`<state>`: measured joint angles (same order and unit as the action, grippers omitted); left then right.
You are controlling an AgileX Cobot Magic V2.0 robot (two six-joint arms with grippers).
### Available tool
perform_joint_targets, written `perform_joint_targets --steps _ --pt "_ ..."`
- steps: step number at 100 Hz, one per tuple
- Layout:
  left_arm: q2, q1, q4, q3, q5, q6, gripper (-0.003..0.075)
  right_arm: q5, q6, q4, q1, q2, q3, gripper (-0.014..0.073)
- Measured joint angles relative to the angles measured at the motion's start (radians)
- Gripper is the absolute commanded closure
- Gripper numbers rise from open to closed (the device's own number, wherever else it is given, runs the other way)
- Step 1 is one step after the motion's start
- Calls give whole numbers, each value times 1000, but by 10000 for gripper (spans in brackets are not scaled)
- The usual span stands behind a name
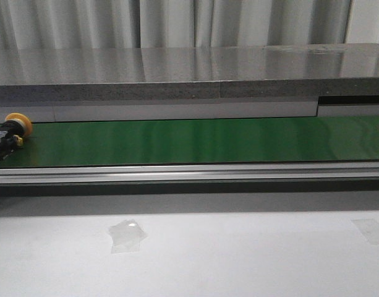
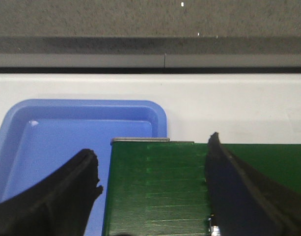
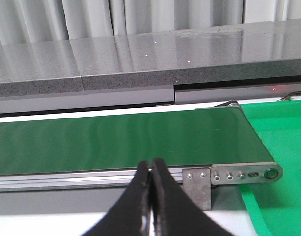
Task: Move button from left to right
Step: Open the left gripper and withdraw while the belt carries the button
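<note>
The button (image 1: 11, 132) lies on its side at the far left end of the green conveyor belt (image 1: 189, 141), with its yellow cap toward the right and its black body running off the picture's left edge. My left gripper (image 2: 152, 147) is open over the belt's left end (image 2: 155, 187), and nothing shows between its black fingers (image 2: 67, 191). The button does not show clearly in that view. My right gripper (image 3: 151, 164) is shut and empty, in front of the belt's right end (image 3: 140, 137). Neither gripper appears in the front view.
A blue tray (image 2: 57, 132) sits just past the belt's left end. A green tray (image 3: 283, 142) sits beyond the right end roller (image 3: 270, 173). A grey stone ledge (image 1: 189, 77) runs behind the belt. The white table (image 1: 238, 253) in front carries taped patches (image 1: 127, 235).
</note>
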<state>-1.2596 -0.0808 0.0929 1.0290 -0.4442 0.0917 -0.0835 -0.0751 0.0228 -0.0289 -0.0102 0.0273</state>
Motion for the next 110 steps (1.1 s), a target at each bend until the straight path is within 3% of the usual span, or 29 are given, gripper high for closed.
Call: perform_joint_targets --steps 52,78,102,110 --pt "618 0 40 -560 329 0 258 0 0 0 0 0 0 661" --pt "809 0 52 -662 329 0 258 0 0 0 0 0 0 661" --pt "836 0 53 -667 317 0 264 0 0 0 0 0 0 661" --pt "836 0 53 -667 315 0 303 0 0 0 0 0 0 661"
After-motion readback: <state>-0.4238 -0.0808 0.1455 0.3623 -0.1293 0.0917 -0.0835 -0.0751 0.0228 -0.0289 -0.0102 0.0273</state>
